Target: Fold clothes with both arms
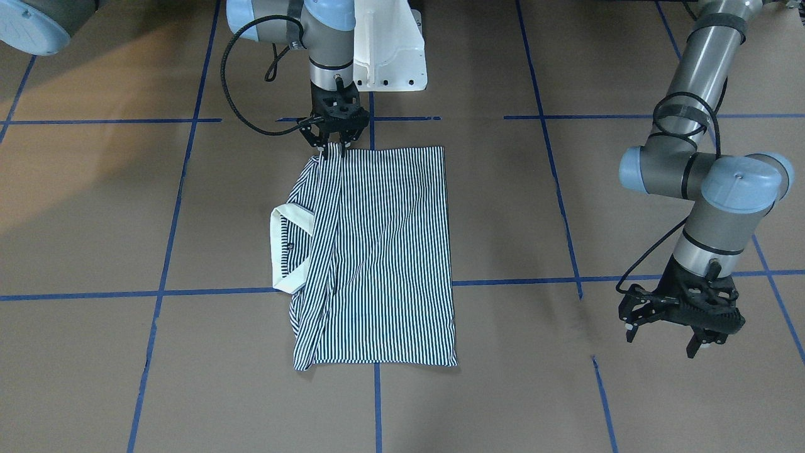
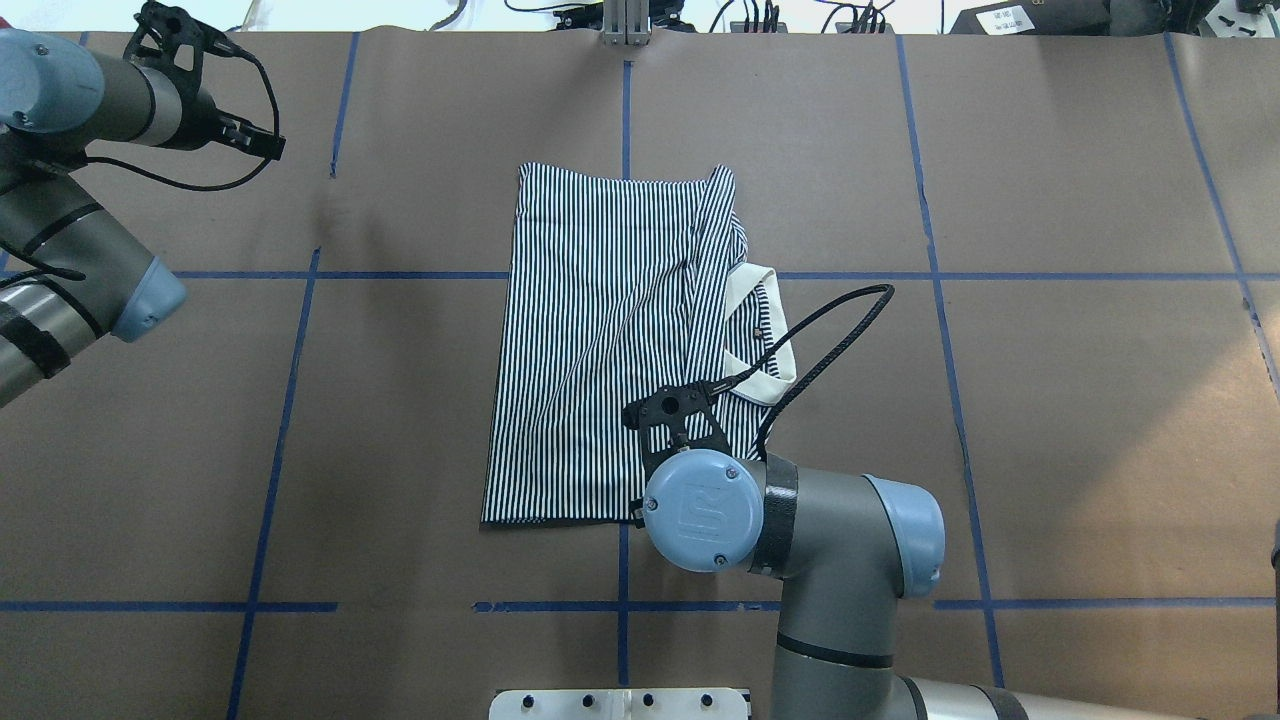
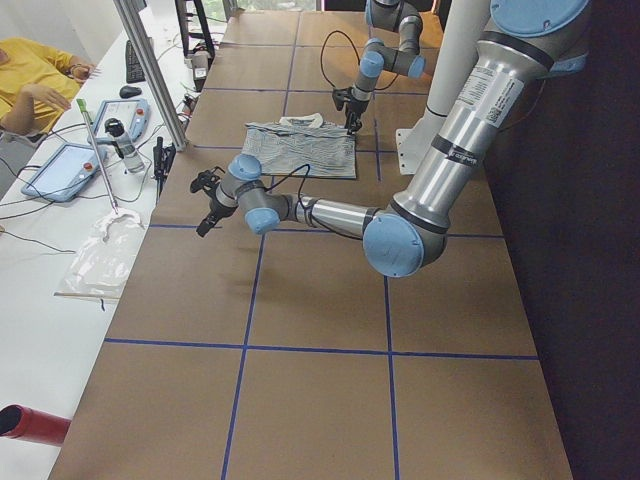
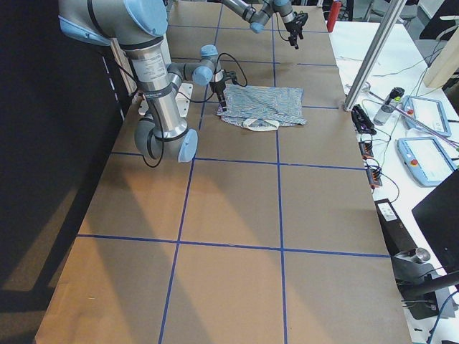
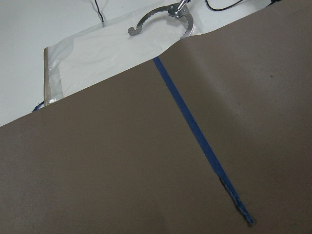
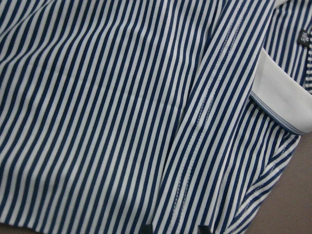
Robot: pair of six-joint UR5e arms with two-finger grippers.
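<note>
Fabric of thin navy-and-white stripes fills the right wrist view, close enough to show white double stitching along a folded seam, the smooth cream collar (image 6: 280, 105) with its fine striped edge, and a small dark logo (image 6: 304, 38) that no wider view resolves; two black fingertips (image 6: 145, 229) stand at the bottom edge with a strip of cloth between them. From the front-facing view the polo shirt (image 1: 383, 251) lies as a flat, lightly creased rectangle in the middle of the brown paper-covered surface (image 1: 566, 390), sleeves folded in, collar loop sticking out at one long side. The right tool (image 1: 333, 150) points straight down at the shirt's corner nearest the robot, its fingers drawn close together but still parted over that hem. The left tool (image 1: 660, 343) hangs well apart from the shirt over bare paper, fingers spread wide and holding nothing. The left wrist view shows the paper's far edge, where a blue tape line (image 5: 195, 131) ends near a clear plastic bag (image 5: 97, 53) and a curved, toothed metal hook (image 5: 161, 17). A seated person in yellow (image 3: 30, 80) appears in the left side view alone
</note>
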